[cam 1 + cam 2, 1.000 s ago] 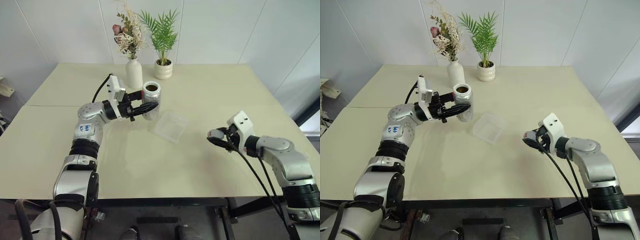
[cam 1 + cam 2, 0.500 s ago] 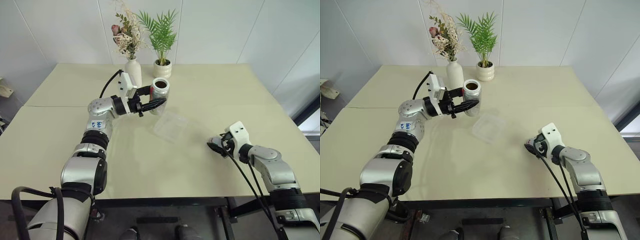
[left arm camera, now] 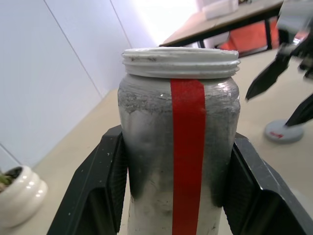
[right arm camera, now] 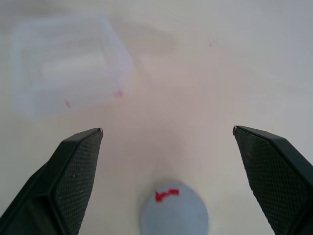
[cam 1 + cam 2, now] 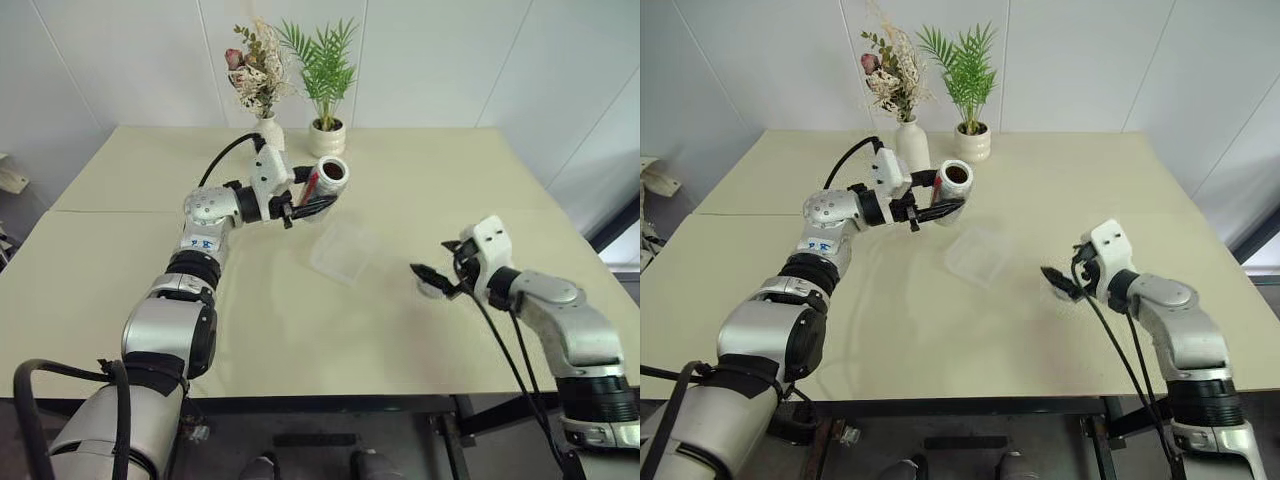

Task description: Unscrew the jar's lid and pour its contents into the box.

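My left gripper (image 3: 178,136) is shut on the jar (image 5: 330,178), a silvery-grey cylinder with a red stripe. It holds the jar in the air, tipped with its dark open mouth toward the right, just behind the box (image 5: 345,250). The box is a clear shallow tray lying on the table. The contents cannot be made out inside the jar. My right gripper (image 4: 167,129) hangs open just above the lid (image 4: 174,213), a grey-white cap with a red mark, which lies on the table to the right of the box.
A white vase (image 5: 268,131) of dried flowers and a white plant pot (image 5: 326,138) with a green plant stand at the back of the table, behind the jar. A seam (image 5: 110,211) crosses the table's left part.
My left gripper has tipped the jar over toward the right and carried it a little to the right. My right gripper has set the lid down, opened and risen off it.
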Action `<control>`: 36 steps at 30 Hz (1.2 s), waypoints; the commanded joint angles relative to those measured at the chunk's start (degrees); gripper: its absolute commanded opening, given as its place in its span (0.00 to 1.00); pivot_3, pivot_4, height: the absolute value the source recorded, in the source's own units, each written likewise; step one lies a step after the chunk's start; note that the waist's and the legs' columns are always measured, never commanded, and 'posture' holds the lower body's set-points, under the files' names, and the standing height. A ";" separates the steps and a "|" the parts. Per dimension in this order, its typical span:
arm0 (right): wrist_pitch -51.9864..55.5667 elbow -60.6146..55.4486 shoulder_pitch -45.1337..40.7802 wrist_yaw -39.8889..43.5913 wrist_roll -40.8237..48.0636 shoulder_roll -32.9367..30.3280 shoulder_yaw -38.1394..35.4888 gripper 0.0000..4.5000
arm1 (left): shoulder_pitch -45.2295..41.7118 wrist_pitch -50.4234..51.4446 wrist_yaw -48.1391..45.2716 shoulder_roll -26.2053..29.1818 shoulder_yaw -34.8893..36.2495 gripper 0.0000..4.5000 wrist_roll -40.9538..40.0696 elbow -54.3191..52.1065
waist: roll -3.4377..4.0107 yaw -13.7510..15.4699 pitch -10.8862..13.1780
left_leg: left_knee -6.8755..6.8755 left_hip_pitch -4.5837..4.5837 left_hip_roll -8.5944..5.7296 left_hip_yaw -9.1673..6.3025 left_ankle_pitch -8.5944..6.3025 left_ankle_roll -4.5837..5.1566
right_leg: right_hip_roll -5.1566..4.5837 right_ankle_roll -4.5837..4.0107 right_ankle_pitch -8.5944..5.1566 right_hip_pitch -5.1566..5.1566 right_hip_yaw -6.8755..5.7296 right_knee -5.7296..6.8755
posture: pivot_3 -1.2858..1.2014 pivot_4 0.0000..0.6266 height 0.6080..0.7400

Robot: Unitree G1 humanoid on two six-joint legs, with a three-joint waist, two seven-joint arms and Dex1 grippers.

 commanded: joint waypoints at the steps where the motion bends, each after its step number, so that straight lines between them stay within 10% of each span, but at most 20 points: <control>1: 7.65 -12.01 -0.96 -2.72 7.39 0.67 -4.11 1.00 | -3.90 -7.62 6.98 1.51 -4.23 0.48 7.38 0.74 | 0.00 0.08 0.00 | 0.00 0.00 0.00 0.00 0.00 0.00 | 0.00 0.00 0.00 0.00 -0.01 0.00 | 0.52 0.24 1.00; 18: 19.51 -31.53 8.48 -5.63 24.70 -4.24 -12.01 1.00 | -11.34 -16.70 53.02 5.70 -32.96 0.48 46.34 4.13 | -0.07 1.29 0.04 | -0.02 -0.13 -0.01 0.02 -0.07 0.06 | -0.01 0.04 -0.03 -0.02 0.02 -0.18 | 0.52 0.24 1.00; 36: 1.29 -31.37 22.18 -0.70 21.53 -9.43 -18.85 1.00 | -16.04 -17.02 73.02 3.60 -45.37 0.48 58.17 6.26 | -0.17 1.33 0.09 | -0.02 -0.14 -0.04 0.05 -0.17 0.03 | -0.01 0.10 -0.05 0.00 0.06 -0.32 | 0.52 0.24 1.00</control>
